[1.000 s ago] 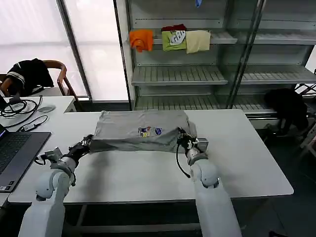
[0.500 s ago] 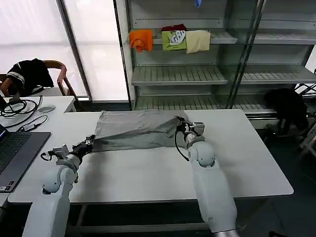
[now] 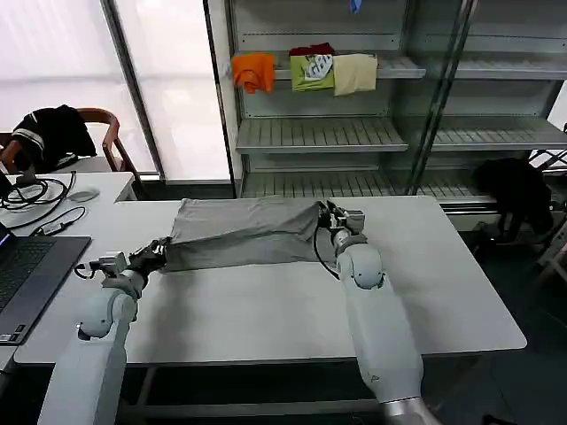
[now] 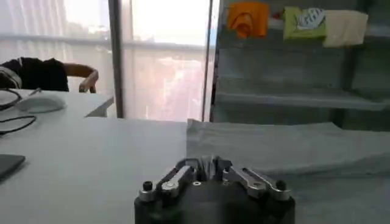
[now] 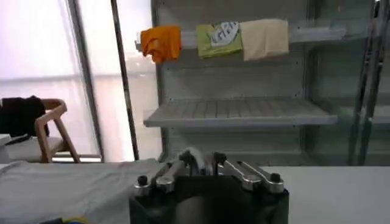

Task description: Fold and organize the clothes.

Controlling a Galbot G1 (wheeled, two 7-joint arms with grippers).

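Both grippers, left [image 3: 158, 251] and right [image 3: 326, 215], have jaws clamped on the T-shirt [image 3: 244, 232]; no legible writing.

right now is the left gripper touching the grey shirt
Touching. In the left wrist view the left gripper has its fingers pinched on a fold of the grey shirt.

The T-shirt [image 3: 244, 234] is light grey with a small colourful print, on a white desk [image 3: 292, 310]; orange [image 3: 254, 71], green [image 3: 312, 71] and cream [image 3: 355, 73] clothes sit on the grey shelf [image 3: 319, 133].
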